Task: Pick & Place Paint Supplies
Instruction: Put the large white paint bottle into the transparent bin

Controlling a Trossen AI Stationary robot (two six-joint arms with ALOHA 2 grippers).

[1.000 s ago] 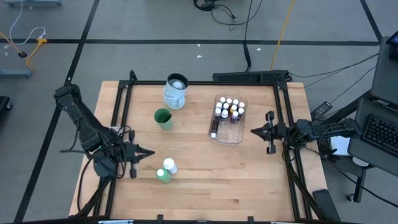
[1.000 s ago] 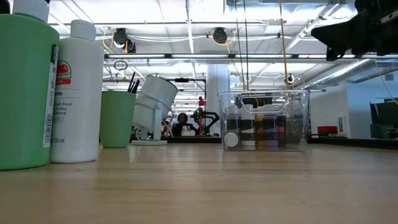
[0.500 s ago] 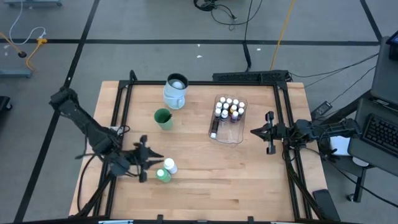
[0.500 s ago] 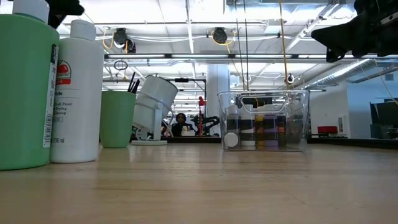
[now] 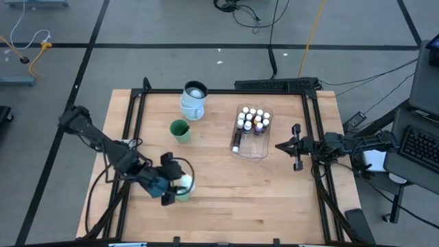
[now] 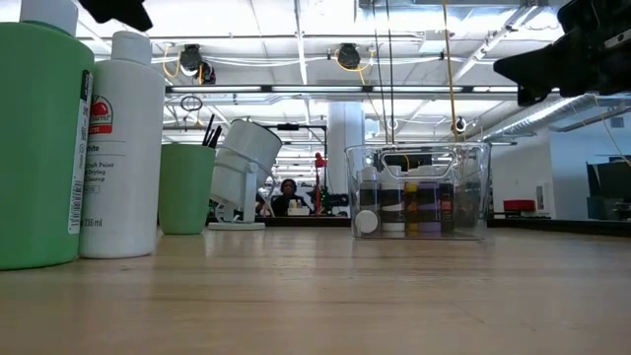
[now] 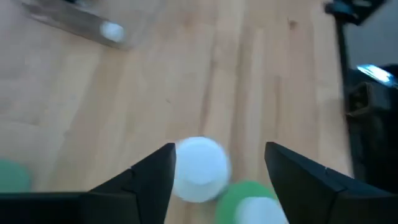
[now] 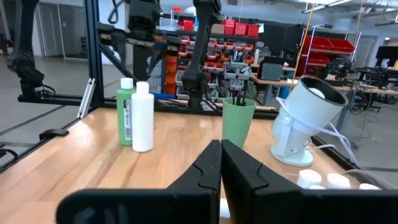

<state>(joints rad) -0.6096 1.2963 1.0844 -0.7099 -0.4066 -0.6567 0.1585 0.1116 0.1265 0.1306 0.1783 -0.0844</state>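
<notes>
Left hand [image 7: 217,171] spread above white bottle [image 7: 200,169] (green bottle [image 7: 249,202] beside).

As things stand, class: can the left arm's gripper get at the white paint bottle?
Probably yes. The left gripper is open directly above the white paint bottle, whose cap shows between its fingers. The green paint bottle stands close beside it and might get nudged.

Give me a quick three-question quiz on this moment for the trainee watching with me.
1. True or false: the left gripper stands open over the white bottle.
2. What stands right beside that white bottle? A) green bottle B) clear tub C) mug
3. Fill in: the brushes stand in the green ____.

Key: 1 true. 2 A. 3 cup.
</notes>
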